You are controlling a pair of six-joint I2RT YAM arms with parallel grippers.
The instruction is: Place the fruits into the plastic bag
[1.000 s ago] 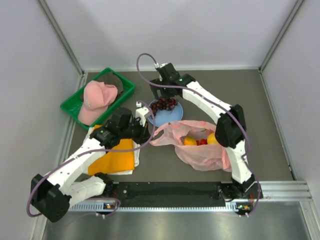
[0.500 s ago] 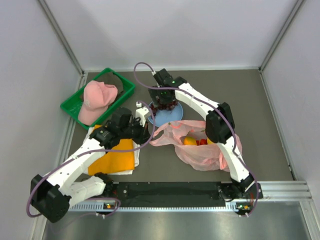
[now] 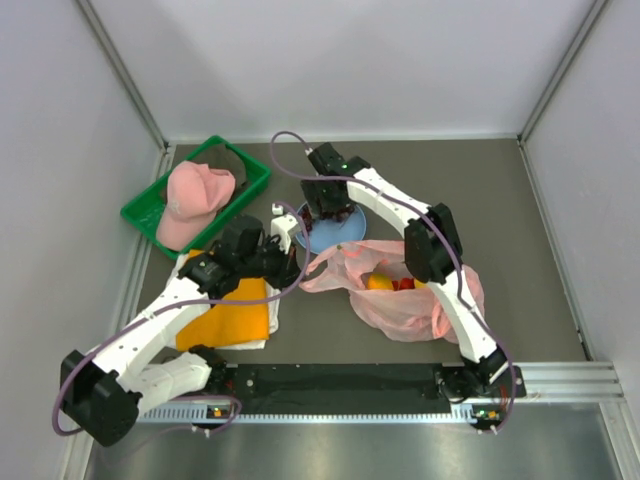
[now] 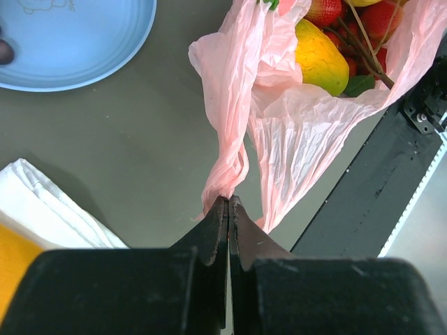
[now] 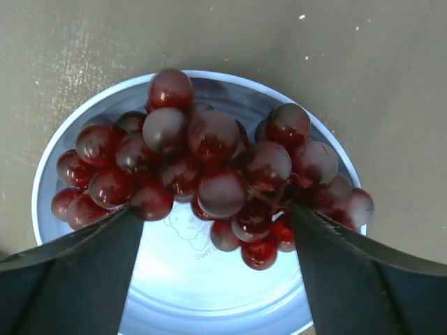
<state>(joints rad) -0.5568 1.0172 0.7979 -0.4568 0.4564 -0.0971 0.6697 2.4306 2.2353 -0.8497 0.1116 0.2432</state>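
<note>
Two arms reach over a grey tabletop. At the far left, a green basket holds a pink cap. Nearer, under the left arm, a folded orange cloth lies on a white cloth.

The left hand is closed tight. Its jaws pinch a gathered edge of the plastic bag at the bag's left side, and the thin pink film runs from that pinch toward the bag's mouth.

Just beyond the bag, on its far side, a light blue plate sits on the tabletop with the dark red grapes piled on it. The right hand hangs over the plate, open. Its fingers are spread wide on either side of the bunch. The fingertips reach the outer grapes, but whether they press on them cannot be told.

To the right and nearer, the bag lies crumpled with its mouth toward the plate. Inside it show an orange-yellow mango and several red fruits.
</note>
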